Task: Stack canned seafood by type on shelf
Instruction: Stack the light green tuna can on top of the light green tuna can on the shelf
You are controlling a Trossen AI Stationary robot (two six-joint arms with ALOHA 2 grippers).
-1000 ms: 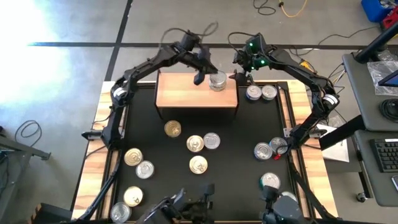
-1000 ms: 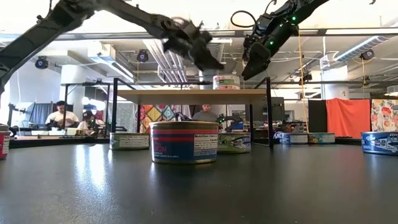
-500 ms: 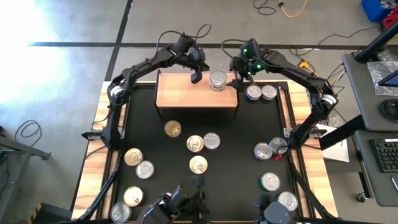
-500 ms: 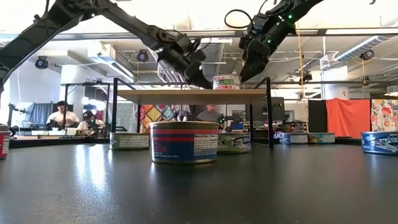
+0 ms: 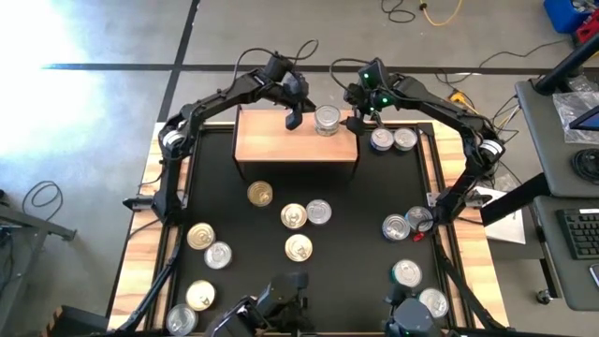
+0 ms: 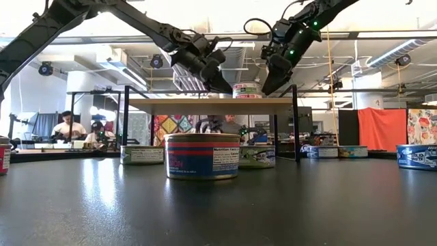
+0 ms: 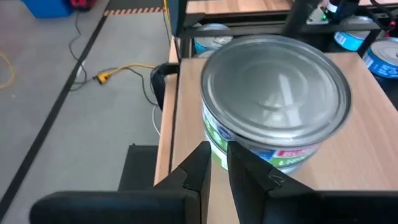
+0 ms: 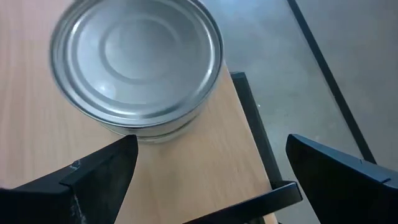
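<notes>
The shelf (image 5: 296, 137) stands at the 12 o'clock end of the black surface (image 5: 356, 206). Two silver-lidded tins (image 5: 328, 119), stacked one on the other, sit upright on the shelf board, toward its 1 o'clock corner, near the back edge.

The left tool (image 5: 293, 118) hangs just beside that stack, on its 9 o'clock side. Its fingers (image 7: 200, 163) are together, with nothing between them; the left wrist view shows their tips close against the stack's side wall, and contact cannot be confirmed.

The right tool (image 5: 357, 119) stands at the stack's 3 o'clock side, over the shelf's end. Its fingers (image 8: 102, 168) are spread wide apart and hold nothing; the stack lies ahead of them, clear of both.

The remaining tins rest on the surface: a pair (image 5: 391, 139) at 3 o'clock of the shelf, a gold-lidded tin (image 5: 260, 194) at 6 o'clock of it, a cluster (image 5: 305, 225) near the centre, and others toward 4 and 7 o'clock.

In the low view, people (image 6: 68, 126) are seated in the room beyond.
</notes>
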